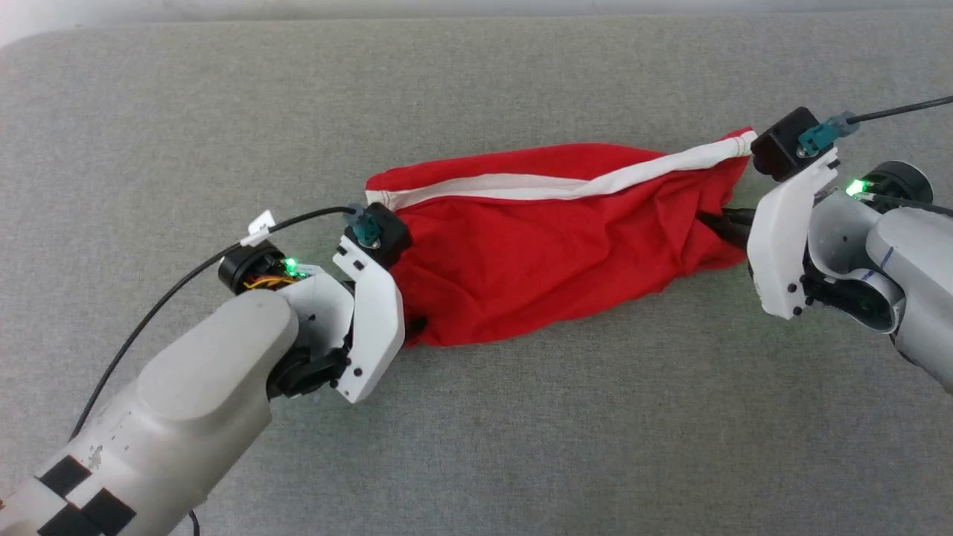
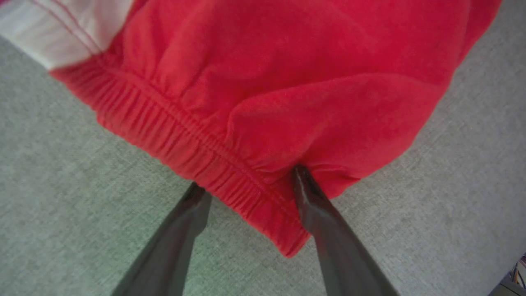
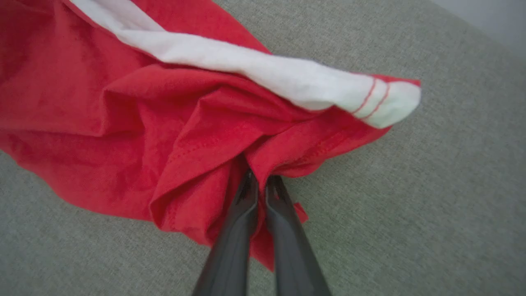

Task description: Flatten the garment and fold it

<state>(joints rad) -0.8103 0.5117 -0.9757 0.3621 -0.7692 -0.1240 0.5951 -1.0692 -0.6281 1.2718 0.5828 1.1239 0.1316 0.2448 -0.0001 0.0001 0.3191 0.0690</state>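
The garment, red shorts with a white band, lies bunched in a long crumpled strip across the grey surface. My left gripper is at its left end and stands open. The gathered elastic waistband lies between the two dark fingers; the right-hand finger touches the fabric's edge. My right gripper is shut on a fold of red cloth at the garment's right end, just under the white hem tip. In the head view its dark fingers disappear into the cloth.
A grey woven cloth surface spreads on all sides of the garment. Its far edge runs along the top of the head view. A black cable trails from the left wrist, another cable from the right wrist.
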